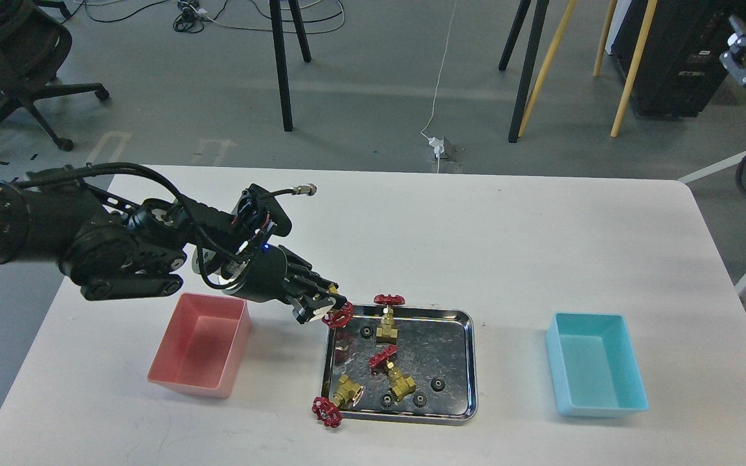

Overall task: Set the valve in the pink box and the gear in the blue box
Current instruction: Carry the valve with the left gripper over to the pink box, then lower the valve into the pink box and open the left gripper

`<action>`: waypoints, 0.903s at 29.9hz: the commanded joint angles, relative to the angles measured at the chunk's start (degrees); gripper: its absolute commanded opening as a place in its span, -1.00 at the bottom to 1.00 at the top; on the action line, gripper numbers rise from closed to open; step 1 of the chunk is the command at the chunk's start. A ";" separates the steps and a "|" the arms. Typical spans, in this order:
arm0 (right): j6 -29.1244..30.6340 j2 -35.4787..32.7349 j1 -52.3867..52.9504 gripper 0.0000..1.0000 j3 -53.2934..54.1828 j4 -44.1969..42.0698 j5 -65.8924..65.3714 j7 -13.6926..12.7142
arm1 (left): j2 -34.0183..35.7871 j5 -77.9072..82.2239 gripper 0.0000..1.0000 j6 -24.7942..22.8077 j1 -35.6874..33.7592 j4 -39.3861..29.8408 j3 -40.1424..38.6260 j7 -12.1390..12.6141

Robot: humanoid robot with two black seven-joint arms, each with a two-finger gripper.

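The pink box (201,353), just below-left of the left gripper (329,312), holds nothing. The tray (463,362), directly right of and below the gripper, holds three valves: one upright (387,318) just right of the fingertips, one tilted (392,372) at centre, one (337,398) hanging its wheel over the near-left rim. Four gears (437,384) lie among them. The blue box (596,372), far right of the gripper, is bare inside.

The left arm (120,243) reaches in from the left, wrist angled down to the right. Its fingers are clamped on the red wheel of a fourth valve (339,315) at the tray's far-left corner.
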 commanded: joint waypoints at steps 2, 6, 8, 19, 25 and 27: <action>0.00 3.02 9.23 0.98 -4.98 -0.03 -0.23 -0.07 | 9.91 0.57 -0.64 0.01 -2.76 -7.38 -3.41 0.01; 0.00 4.79 11.79 0.98 -8.94 -0.03 -0.23 -0.07 | 20.37 4.95 -0.64 0.01 -4.44 -12.93 -5.52 0.01; 0.00 4.96 11.45 0.98 -9.12 -0.03 -0.23 -0.07 | 24.77 7.94 -0.64 0.01 -4.44 -13.90 -5.88 0.01; 0.00 4.70 9.51 0.98 -9.12 0.06 -0.06 -0.07 | 34.46 19.02 -0.64 0.10 3.46 -13.47 -5.97 0.01; 0.00 4.17 9.51 0.98 -8.77 0.06 0.12 -0.07 | 34.28 19.55 -0.64 1.42 7.42 -11.54 -6.84 0.01; 0.00 4.17 9.51 0.98 -8.68 0.06 0.12 -0.07 | 34.28 19.64 -0.63 1.51 8.73 -10.05 -7.46 0.01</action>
